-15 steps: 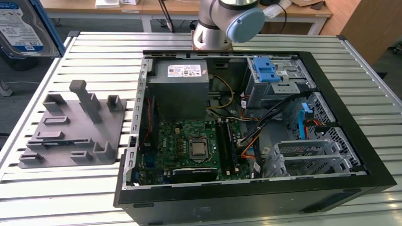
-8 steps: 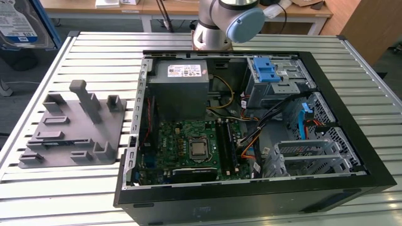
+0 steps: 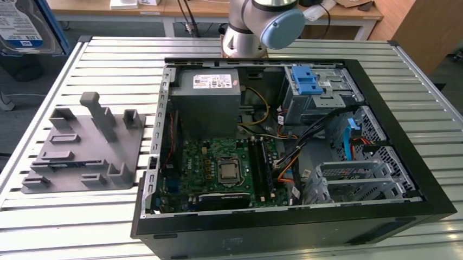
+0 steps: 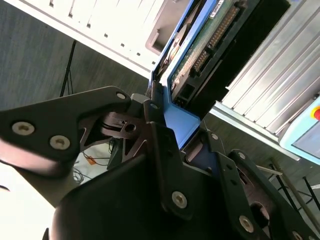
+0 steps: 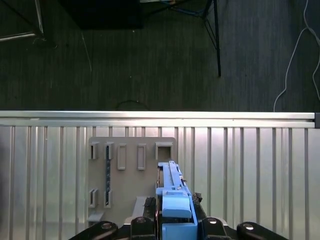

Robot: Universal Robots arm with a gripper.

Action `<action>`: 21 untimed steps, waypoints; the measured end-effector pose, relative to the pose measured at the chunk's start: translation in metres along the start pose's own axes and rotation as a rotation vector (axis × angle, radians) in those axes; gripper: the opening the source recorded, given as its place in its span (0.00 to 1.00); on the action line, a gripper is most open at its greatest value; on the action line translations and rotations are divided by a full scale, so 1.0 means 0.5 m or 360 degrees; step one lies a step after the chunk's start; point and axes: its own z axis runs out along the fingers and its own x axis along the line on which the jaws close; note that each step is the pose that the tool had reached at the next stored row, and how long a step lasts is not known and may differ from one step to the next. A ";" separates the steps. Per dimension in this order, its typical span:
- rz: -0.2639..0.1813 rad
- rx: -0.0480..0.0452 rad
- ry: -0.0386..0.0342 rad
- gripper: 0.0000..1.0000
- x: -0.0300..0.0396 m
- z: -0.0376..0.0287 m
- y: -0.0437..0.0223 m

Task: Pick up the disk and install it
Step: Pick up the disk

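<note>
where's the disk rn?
The disk is clamped in the gripper, at the exterior view's upper left, away from the open computer case; the first wrist view shows it raised over the grey fixture plate.

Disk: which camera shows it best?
The second wrist view: the disk sits close up, circuit-board side and blue frame showing, clamped in the gripper. The first wrist view catches it edge-on, just the blue frame. The exterior view has its labelled face in the upper left corner, partly cut off.

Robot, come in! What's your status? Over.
Copy: jaws shut on disk. Disk held up over grey fixture, outside the case. Cables cross inside the case.
</note>
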 end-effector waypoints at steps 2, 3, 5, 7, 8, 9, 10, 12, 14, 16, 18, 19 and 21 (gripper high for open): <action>0.0000 0.0000 0.0000 0.37 0.000 0.000 -0.011; 0.0000 0.0000 0.0000 0.37 0.000 0.000 -0.017; 0.0000 0.0000 0.0000 0.37 0.000 0.000 -0.026; 0.0000 0.0000 0.0000 0.37 0.000 0.000 -0.033; 0.0000 0.0000 0.0000 0.37 0.000 0.000 -0.036; 0.0000 0.0000 0.0000 0.37 0.000 0.000 -0.038; 0.0000 0.0000 0.0000 0.37 0.000 0.000 -0.041; 0.0000 0.0000 0.0000 0.37 0.000 0.000 -0.046; 0.0000 0.0000 0.0000 0.37 0.000 0.000 -0.052; 0.0000 0.0000 0.0000 0.37 0.000 0.000 -0.056; 0.0000 0.0000 0.0000 0.37 -0.001 -0.001 -0.060; 0.0000 0.0000 0.0000 0.37 -0.001 0.000 -0.063; 0.0000 0.0000 0.0000 0.37 -0.001 -0.001 -0.068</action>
